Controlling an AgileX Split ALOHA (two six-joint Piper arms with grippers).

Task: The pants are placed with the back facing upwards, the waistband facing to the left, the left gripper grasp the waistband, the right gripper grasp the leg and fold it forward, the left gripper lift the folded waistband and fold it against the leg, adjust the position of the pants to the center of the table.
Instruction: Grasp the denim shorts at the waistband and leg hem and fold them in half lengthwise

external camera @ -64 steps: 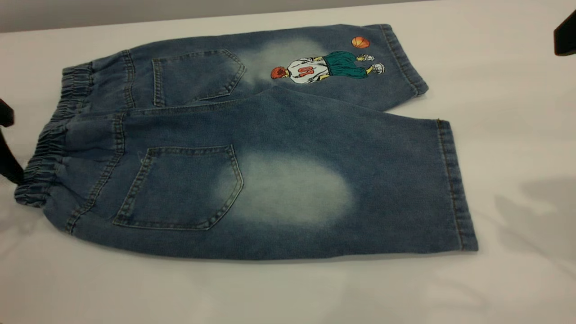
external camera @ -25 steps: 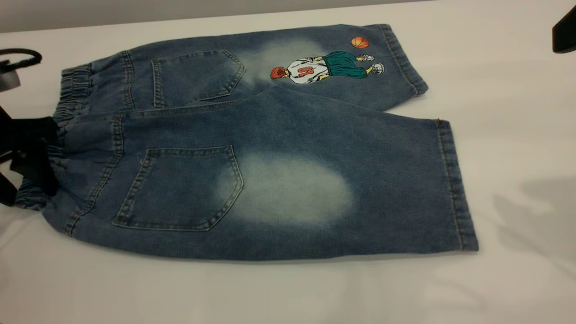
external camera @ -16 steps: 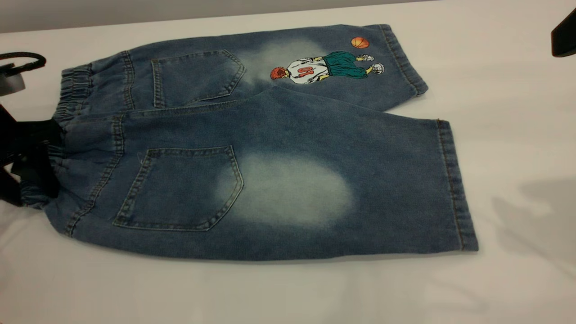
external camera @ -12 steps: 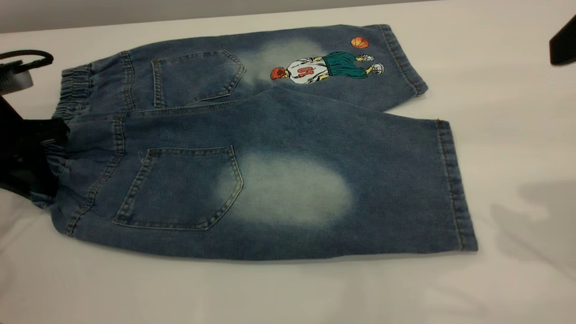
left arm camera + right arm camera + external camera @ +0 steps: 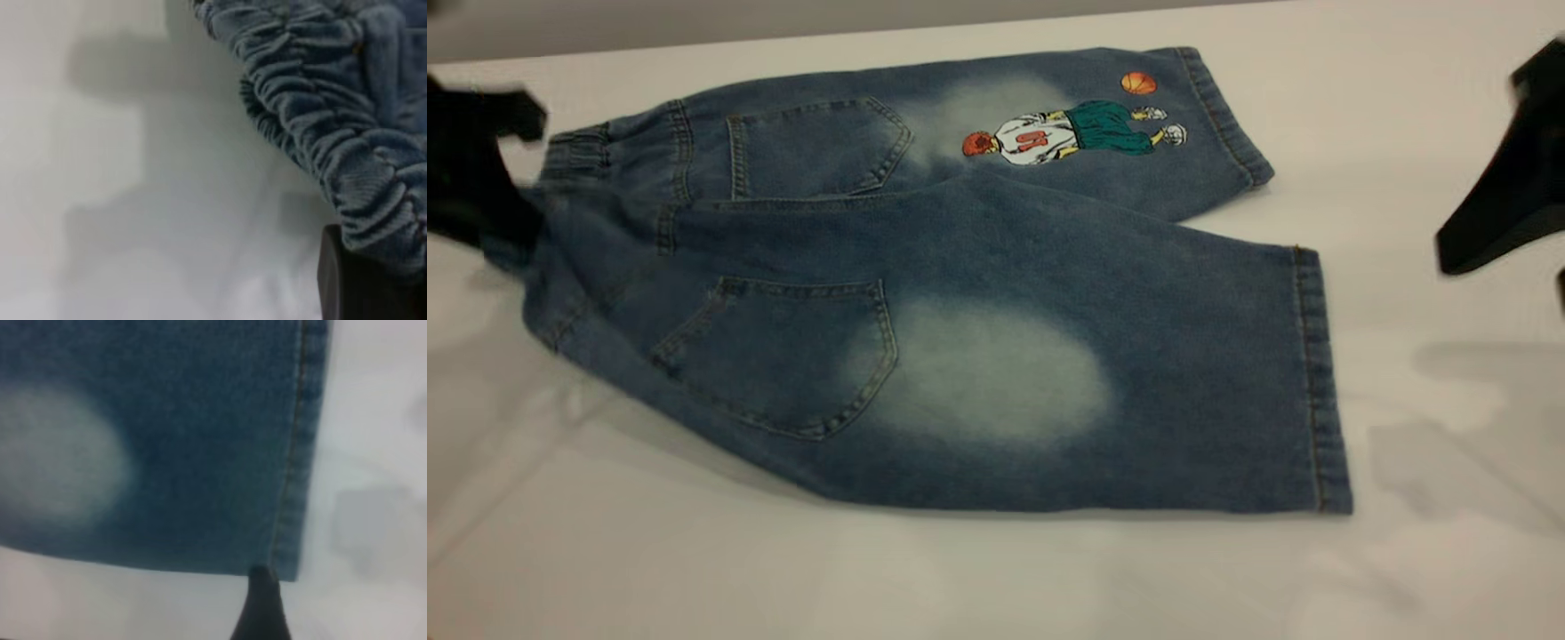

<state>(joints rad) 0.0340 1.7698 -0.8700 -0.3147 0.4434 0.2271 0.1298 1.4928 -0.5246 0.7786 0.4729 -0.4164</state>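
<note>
Your pants (image 5: 960,293) lie back side up on the white counter (image 5: 996,578), waistband at the exterior view's left and hems at its right. No containers appear in any view; the only pouches are the two stitched back pockets, the near one (image 5: 783,356) and the far one (image 5: 818,147), both lying flat.

Your left gripper (image 5: 480,178) is at the left edge of the exterior view, with the waistband (image 5: 574,151) corner gathered up into it. The cloth there is lifted off the counter and pulled into a slanted fold, while the rest of the pants rest flat. In the left wrist view the ruched elastic (image 5: 333,133) drapes over one dark fingertip (image 5: 360,280), so the jaws read as clamped on the waistband, though you see only one finger there.

Your right gripper (image 5: 1507,200) hangs above the counter at the right edge of the exterior view, near the hems but apart from the denim. Its wrist view looks down on the plain leg (image 5: 187,440), with the pale faded patch (image 5: 53,453) to one side and the stitched hem (image 5: 300,453) running along the cloth's edge. One dark fingertip (image 5: 261,607) sits just at the leg's corner beside the hem. These jaws are apart.

The leg with the basketball player print (image 5: 1072,133) lies on the far side, partly overlapped by the plain leg at the crotch.
</note>
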